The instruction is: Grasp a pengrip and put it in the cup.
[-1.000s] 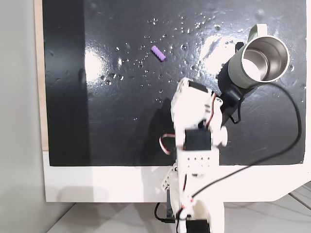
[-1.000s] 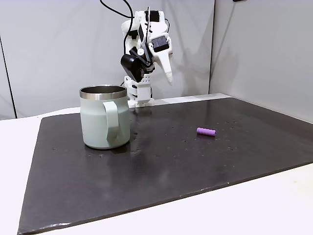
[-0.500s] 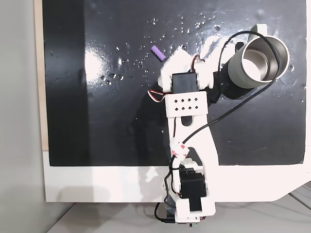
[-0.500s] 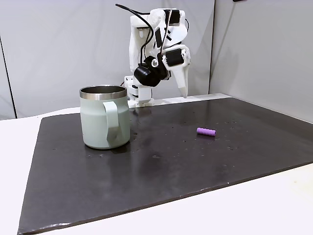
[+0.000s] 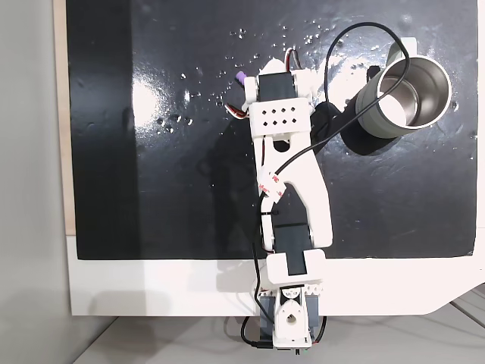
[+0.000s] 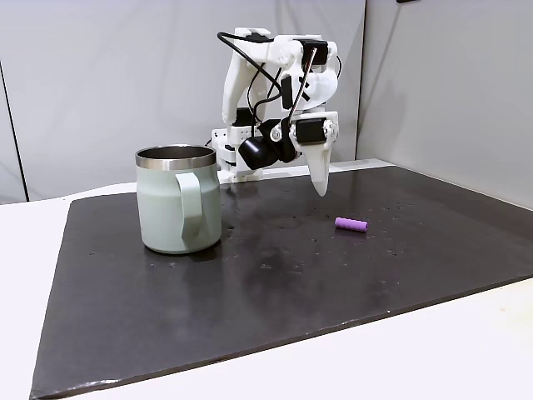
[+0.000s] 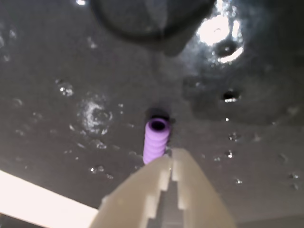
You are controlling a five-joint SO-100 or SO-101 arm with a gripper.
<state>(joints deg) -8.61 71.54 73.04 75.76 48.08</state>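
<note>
Overhead, a fixed view shows the arm point(image 5: 286, 189) stretched out across the dark mat point(image 5: 151, 189), its head covering most of the pengrip point(image 5: 239, 77), so only a purple tip peeks out at its upper left. The cup point(image 5: 405, 95) stands upright to the right, well apart, mouth up and ready to receive.

Side on, a fixed view has the gripper point(image 6: 320, 185) pointing down above the mat, clear of the surface, with the pengrip point(image 6: 351, 224) lying flat nearer the camera and to the right, untouched. The cup point(image 6: 178, 200) sits at the left.

Wrist view: the toothed fingers point(image 7: 156, 190) meet at the tips, empty, just short of the pengrip point(image 7: 155, 140), which lies end-on. They would likely need to part before descending.
</note>
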